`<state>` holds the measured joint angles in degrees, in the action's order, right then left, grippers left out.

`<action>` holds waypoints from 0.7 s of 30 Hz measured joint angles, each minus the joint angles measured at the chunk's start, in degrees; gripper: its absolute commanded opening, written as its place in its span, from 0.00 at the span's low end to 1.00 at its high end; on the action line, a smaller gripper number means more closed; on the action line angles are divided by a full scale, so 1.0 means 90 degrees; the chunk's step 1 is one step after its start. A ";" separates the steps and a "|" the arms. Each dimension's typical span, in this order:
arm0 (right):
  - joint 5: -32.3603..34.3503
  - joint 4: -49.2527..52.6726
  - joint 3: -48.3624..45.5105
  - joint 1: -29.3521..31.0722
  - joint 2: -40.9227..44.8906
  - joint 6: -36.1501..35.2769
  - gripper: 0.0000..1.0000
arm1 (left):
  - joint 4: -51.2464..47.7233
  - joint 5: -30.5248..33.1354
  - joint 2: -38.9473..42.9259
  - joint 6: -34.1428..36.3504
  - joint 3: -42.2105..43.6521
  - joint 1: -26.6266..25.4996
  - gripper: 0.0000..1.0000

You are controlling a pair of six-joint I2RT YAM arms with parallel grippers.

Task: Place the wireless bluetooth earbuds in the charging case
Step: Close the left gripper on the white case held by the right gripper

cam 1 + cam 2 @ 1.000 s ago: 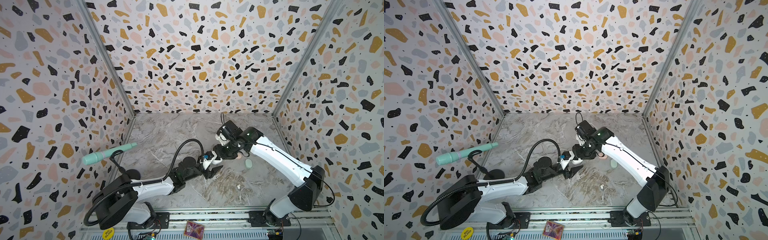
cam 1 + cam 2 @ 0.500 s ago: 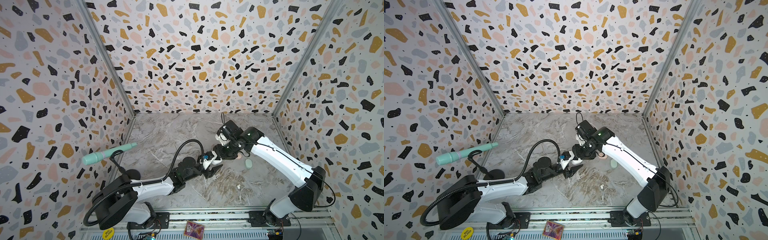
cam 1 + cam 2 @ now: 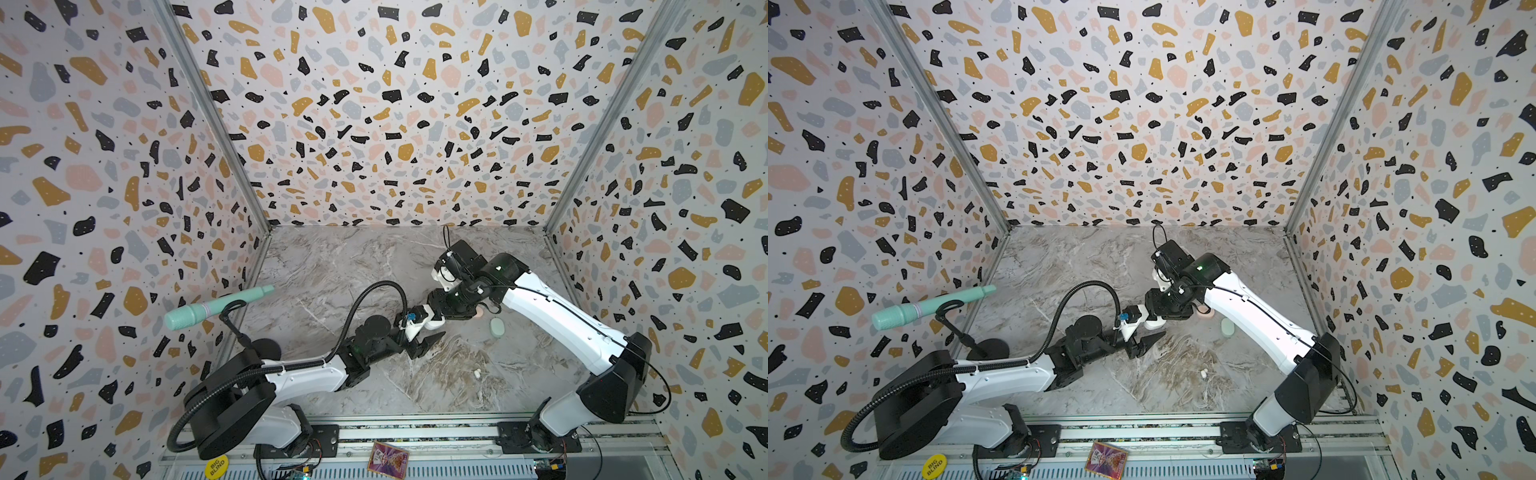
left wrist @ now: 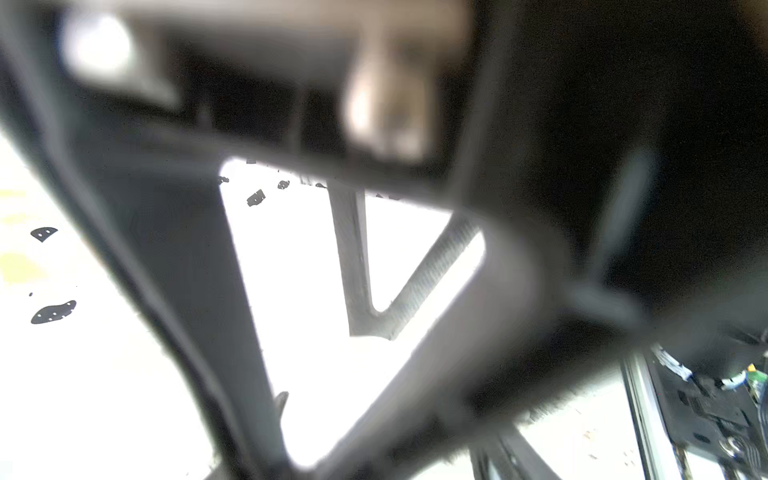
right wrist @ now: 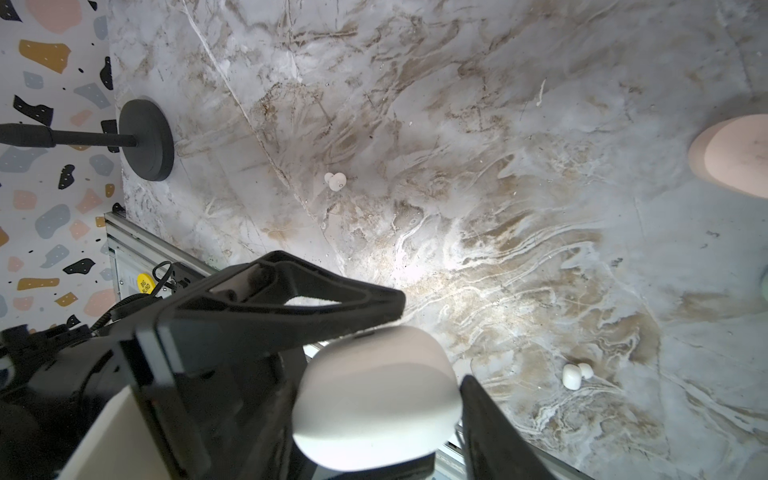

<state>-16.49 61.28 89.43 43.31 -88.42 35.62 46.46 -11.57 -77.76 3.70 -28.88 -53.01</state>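
Over the marble table [image 3: 332, 270], the right gripper [image 5: 378, 382] holds a pebble-shaped white case [image 5: 365, 415] off the surface, fingers clamped on its two ends. The left gripper [image 3: 435, 326] meets it with one finger [image 5: 365, 305] laid against the case's edge and the other set apart; whether that pair squeezes the case cannot be told. One white earbud [image 5: 573, 376] lies loose toward the table's front edge and a second white earbud [image 5: 334, 180] nearer the round black stand base [image 5: 145, 141], both well apart from the raised case, while a pink case [image 5: 731, 158] and a mint case [image 3: 496, 327] sit near each other beside the right arm.
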 measured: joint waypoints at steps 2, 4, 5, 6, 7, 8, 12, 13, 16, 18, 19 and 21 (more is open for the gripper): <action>-0.0027 0.0002 0.0015 -0.0010 0.0000 -0.0002 0.55 | -0.0010 -0.0002 0.0027 0.0000 0.0070 -0.0005 0.67; -0.0070 0.0002 0.0070 -0.0010 0.0000 -0.0002 0.55 | -0.0007 -0.0007 0.0063 -0.0005 0.0134 -0.0007 0.67; -0.0097 -0.0002 0.0097 -0.0010 0.0010 -0.0002 0.55 | -0.0007 -0.0012 0.0087 -0.0005 0.0158 -0.0007 0.67; -0.0129 -0.0015 0.0112 -0.0010 0.0019 -0.0005 0.55 | -0.0007 -0.0022 0.0109 -0.0005 0.0170 -0.0007 0.67; -0.0170 -0.0022 0.0119 -0.0012 0.0036 -0.0010 0.55 | -0.0007 -0.0036 0.0131 -0.0005 0.0170 -0.0010 0.67; -0.0214 -0.0024 0.0119 -0.0012 0.0049 -0.0017 0.55 | -0.0002 -0.0056 0.0153 -0.0005 0.0170 -0.0010 0.67; -0.0318 -0.0017 0.0119 -0.0015 0.0063 -0.0085 0.55 | 0.0007 -0.0070 0.0274 -0.0010 0.0170 -0.0010 0.66; -0.0352 -0.0017 0.0119 -0.0019 0.0070 -0.0107 0.54 | 0.0019 -0.0070 0.0306 -0.0012 0.0170 -0.0010 0.65; -0.0435 -0.0012 0.0119 -0.0019 0.0090 -0.0155 0.54 | 0.0039 -0.0070 0.0369 -0.0029 0.0170 -0.0010 0.63; -0.0478 0.0007 0.0119 -0.0019 0.0095 -0.0177 0.54 | 0.0036 -0.0092 0.0376 -0.0032 0.0170 -0.0010 0.61; -0.0498 0.0017 0.0119 -0.0019 0.0095 -0.0182 0.54 | 0.0036 -0.0102 0.0376 -0.0032 0.0170 -0.0010 0.60; -0.0529 0.0036 0.0119 -0.0019 0.0095 -0.0189 0.54 | 0.0034 -0.0109 0.0376 -0.0034 0.0170 -0.0007 0.59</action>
<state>-21.26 61.60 90.50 43.13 -87.57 33.91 46.76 -12.56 -74.37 3.40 -27.35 -53.08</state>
